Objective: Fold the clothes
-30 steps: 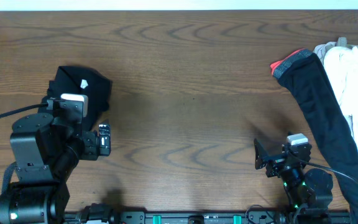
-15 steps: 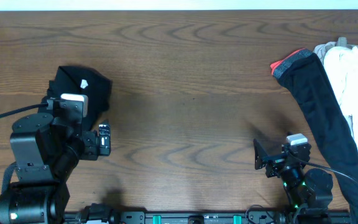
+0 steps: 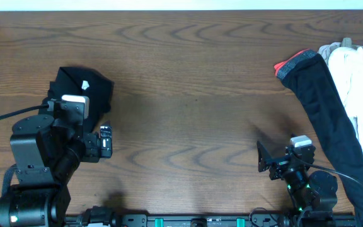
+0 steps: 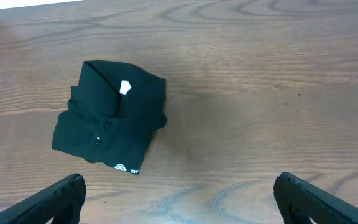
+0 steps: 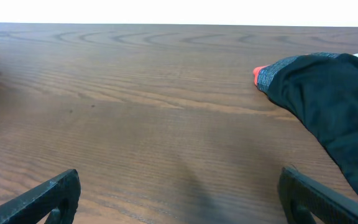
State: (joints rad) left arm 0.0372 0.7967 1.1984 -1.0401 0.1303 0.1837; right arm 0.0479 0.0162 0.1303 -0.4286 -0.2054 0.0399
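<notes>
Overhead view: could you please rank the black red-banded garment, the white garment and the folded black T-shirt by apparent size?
1. Black red-banded garment, largest.
2. White garment and folded black T-shirt: too close to rank; the white one runs off frame, the left arm hides part of the T-shirt.

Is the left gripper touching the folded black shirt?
Apart. Left wrist view shows bare table between the open left gripper and the folded black shirt.

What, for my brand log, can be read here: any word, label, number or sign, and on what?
No readable text in any view.
The white tag on the folded black T-shirt: too small to read.
The round white logo near its edge: too small to read.
On the black red-banded garment: no print visible.
</notes>
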